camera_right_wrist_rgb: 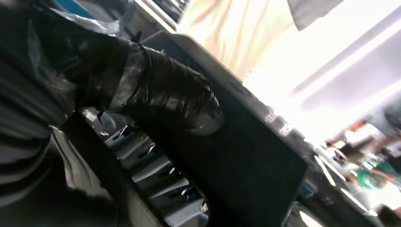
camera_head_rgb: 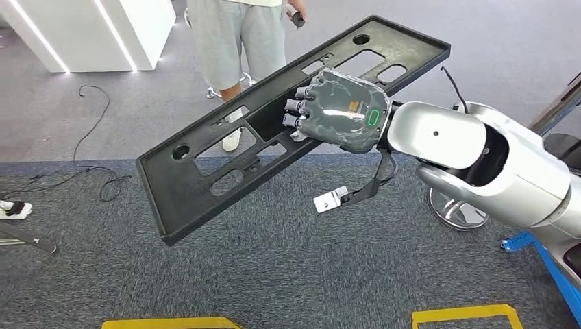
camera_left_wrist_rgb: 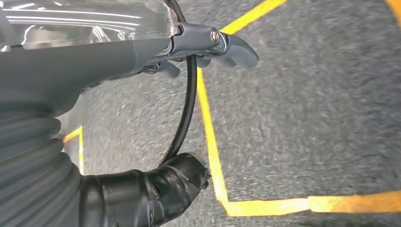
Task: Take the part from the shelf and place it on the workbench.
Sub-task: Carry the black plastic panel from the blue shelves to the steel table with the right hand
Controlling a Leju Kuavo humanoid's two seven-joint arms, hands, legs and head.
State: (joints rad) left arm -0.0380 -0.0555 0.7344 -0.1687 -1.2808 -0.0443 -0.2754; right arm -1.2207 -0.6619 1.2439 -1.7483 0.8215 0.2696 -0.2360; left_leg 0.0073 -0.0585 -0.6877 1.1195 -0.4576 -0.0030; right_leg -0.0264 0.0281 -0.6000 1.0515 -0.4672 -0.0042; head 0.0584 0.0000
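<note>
Above carpet, right hand (camera_head_rgb: 341, 110) fingers (camera_head_rgb: 297, 106) gripping part (camera_head_rgb: 205, 171)

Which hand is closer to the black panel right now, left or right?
Right. The right hand grips the black panel near its middle, holding it tilted above the carpet. The left hand hangs over the carpet's yellow floor tape, holding nothing, away from the panel.

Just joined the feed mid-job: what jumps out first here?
The long black part with cut-out slots, tilted in mid-air over the grey carpet, gripped near its middle by the right hand. Behind it a person stands close by. Yellow floor tape runs under the left hand, which holds nothing.
</note>
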